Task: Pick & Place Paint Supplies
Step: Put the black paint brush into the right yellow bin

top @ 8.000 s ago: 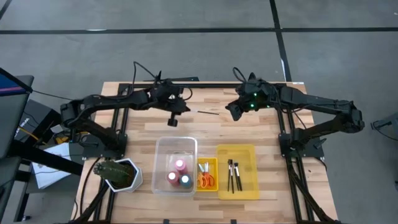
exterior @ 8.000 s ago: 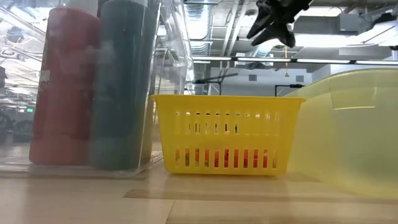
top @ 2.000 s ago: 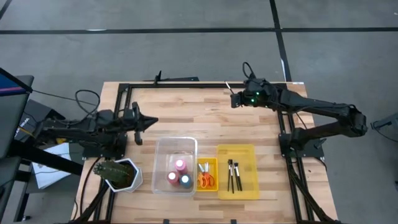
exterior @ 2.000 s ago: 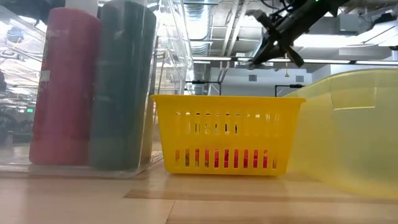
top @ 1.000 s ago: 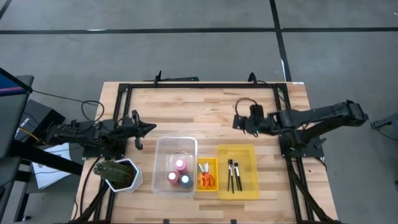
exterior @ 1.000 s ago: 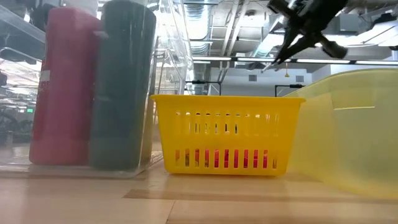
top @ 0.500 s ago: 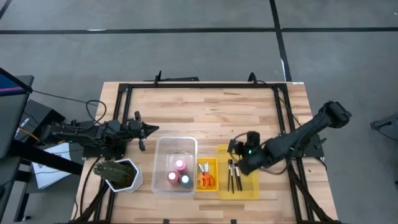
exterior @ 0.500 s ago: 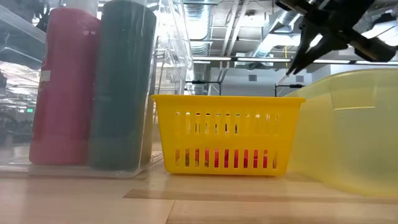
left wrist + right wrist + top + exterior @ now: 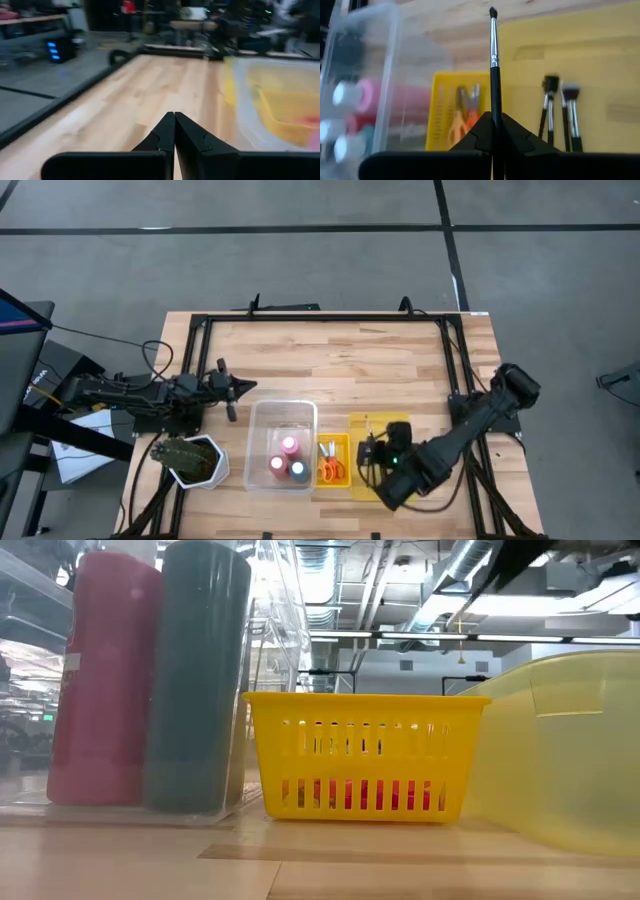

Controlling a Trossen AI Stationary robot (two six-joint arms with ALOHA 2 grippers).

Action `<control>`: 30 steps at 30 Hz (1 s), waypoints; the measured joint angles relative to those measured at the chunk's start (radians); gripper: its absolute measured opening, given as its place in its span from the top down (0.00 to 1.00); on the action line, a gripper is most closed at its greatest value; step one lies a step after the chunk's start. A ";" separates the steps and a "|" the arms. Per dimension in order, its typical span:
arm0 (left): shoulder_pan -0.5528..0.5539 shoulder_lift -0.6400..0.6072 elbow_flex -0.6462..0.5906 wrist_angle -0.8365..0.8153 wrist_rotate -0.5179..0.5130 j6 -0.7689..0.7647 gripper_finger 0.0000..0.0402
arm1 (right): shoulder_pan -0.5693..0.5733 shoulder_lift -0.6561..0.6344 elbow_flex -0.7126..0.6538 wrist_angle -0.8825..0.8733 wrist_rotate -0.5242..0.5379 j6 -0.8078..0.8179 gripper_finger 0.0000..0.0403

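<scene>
Wooden table (image 9: 330, 365), grey floor (image 9: 300, 260)

The pale, matt wooden plank table (image 9: 330, 360) carries a glossy clear plastic bin (image 9: 281, 416), a slotted yellow plastic basket (image 9: 365, 753), and a smooth translucent yellow plastic tray (image 9: 600, 65). A thin black paintbrush (image 9: 493, 65) has a shiny metal ferrule.

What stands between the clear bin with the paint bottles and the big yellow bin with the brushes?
A small yellow slotted basket stands there, holding the orange-handled scissors. The high view shows it from above between the clear bin and the big yellow bin; the low view shows its side.
</scene>
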 joint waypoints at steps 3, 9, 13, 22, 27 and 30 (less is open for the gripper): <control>0.001 0.007 0.001 0.017 -0.027 -0.002 1.00 | 0.039 0.063 0.111 -0.059 -0.002 0.001 0.98; 0.001 0.031 0.001 0.033 -0.027 -0.005 1.00 | 0.092 0.184 0.269 -0.219 -0.080 0.000 0.98; 0.001 0.044 0.001 0.034 -0.027 -0.005 1.00 | 0.111 0.228 0.292 -0.255 -0.106 0.005 0.98; 0.001 0.053 0.001 0.034 -0.027 -0.005 1.00 | 0.114 0.311 0.287 -0.298 -0.076 0.013 0.98; 0.001 0.053 0.001 0.048 -0.027 -0.006 1.00 | 0.114 0.344 0.281 -0.294 -0.065 0.015 0.98; 0.001 0.053 0.001 0.052 -0.027 -0.006 1.00 | 0.115 0.354 0.259 -0.264 -0.055 0.016 0.98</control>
